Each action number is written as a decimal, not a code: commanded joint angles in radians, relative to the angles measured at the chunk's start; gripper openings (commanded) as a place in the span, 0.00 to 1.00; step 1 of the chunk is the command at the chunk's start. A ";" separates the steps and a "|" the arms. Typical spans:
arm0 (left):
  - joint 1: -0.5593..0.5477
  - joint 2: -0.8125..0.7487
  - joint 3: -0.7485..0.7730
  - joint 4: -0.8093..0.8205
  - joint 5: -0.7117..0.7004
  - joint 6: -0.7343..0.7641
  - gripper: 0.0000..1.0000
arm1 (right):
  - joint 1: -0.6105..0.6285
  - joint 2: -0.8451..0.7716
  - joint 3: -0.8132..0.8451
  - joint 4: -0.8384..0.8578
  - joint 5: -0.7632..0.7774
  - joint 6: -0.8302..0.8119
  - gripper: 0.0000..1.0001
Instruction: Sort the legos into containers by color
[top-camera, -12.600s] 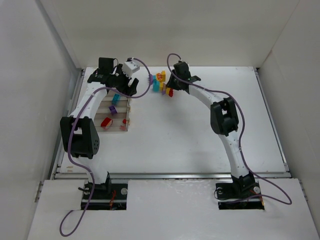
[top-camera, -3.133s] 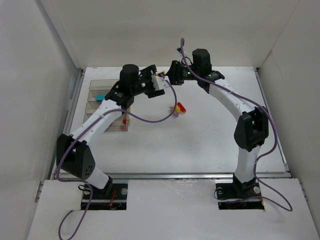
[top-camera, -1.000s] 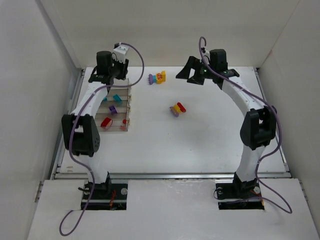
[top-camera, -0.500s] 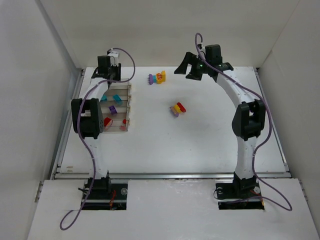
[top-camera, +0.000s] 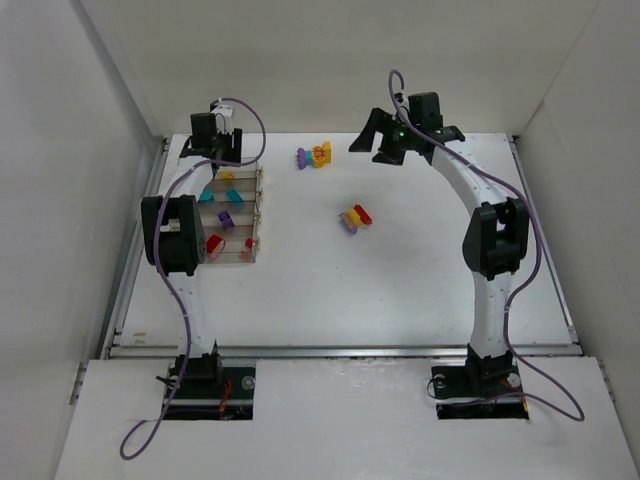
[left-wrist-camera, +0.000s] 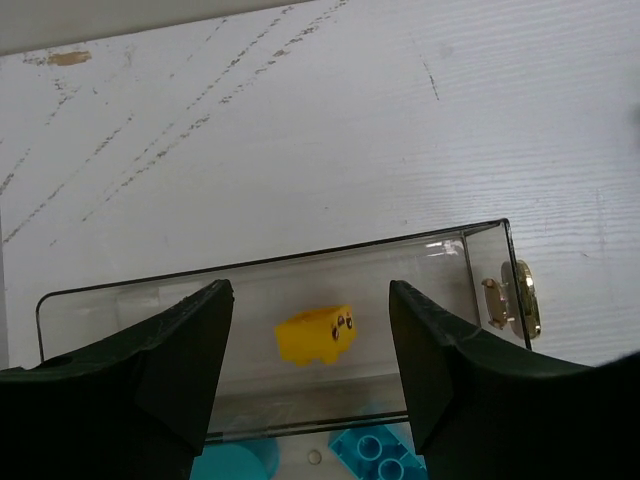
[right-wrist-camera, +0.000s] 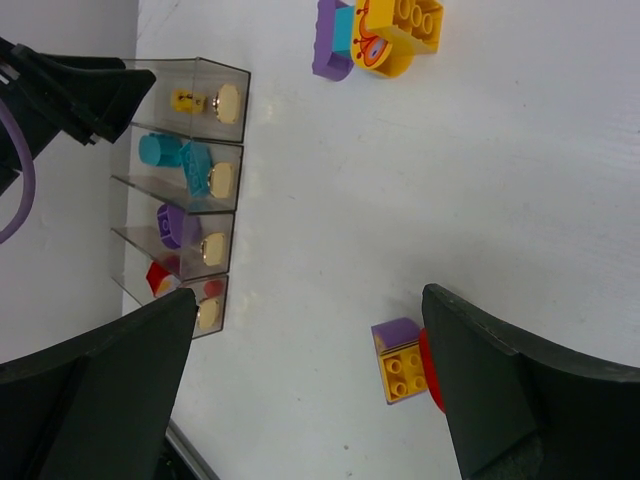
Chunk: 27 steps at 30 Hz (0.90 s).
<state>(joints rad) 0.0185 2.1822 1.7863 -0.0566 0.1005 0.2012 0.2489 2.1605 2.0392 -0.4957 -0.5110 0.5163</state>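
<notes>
My left gripper (left-wrist-camera: 310, 295) (top-camera: 216, 152) hangs open over the far end of the containers (top-camera: 256, 205) (left-wrist-camera: 470, 250) (right-wrist-camera: 235, 70). A yellow brick (left-wrist-camera: 315, 335) lies in the farthest bin between the fingers, touching neither. The bin beside it holds cyan bricks (left-wrist-camera: 385, 455), then come purple (right-wrist-camera: 175, 225) and red (right-wrist-camera: 160, 278) ones. On the table sit two clumps of legos: purple, cyan and yellow (top-camera: 315, 155) (right-wrist-camera: 378, 35), and purple, yellow and red (top-camera: 354, 217) (right-wrist-camera: 403, 360). My right gripper (top-camera: 372, 145) (right-wrist-camera: 308, 300) is raised at the back, open and empty.
White walls close in the table on the left, back and right. The bins stand close to the table's left edge (top-camera: 160, 200). Purple cables (top-camera: 255, 125) loop off both wrists.
My left jaws have parted above the far bin, and the yellow brick now lies in that bin. The right arm has risen, jaws now wide.
</notes>
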 joint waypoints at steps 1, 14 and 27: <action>-0.002 -0.050 0.010 0.018 0.004 0.010 0.61 | -0.003 -0.039 0.007 0.020 0.014 0.002 0.99; -0.170 -0.289 -0.059 -0.098 0.189 0.332 1.00 | -0.003 -0.113 -0.096 -0.030 0.071 -0.073 0.99; -0.292 -0.403 -0.133 -0.204 0.272 0.302 1.00 | 0.191 -0.128 -0.166 -0.219 0.354 -0.455 0.71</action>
<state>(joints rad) -0.2676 1.8633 1.6695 -0.2451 0.3721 0.5175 0.3630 2.0895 1.8797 -0.6613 -0.2771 0.1928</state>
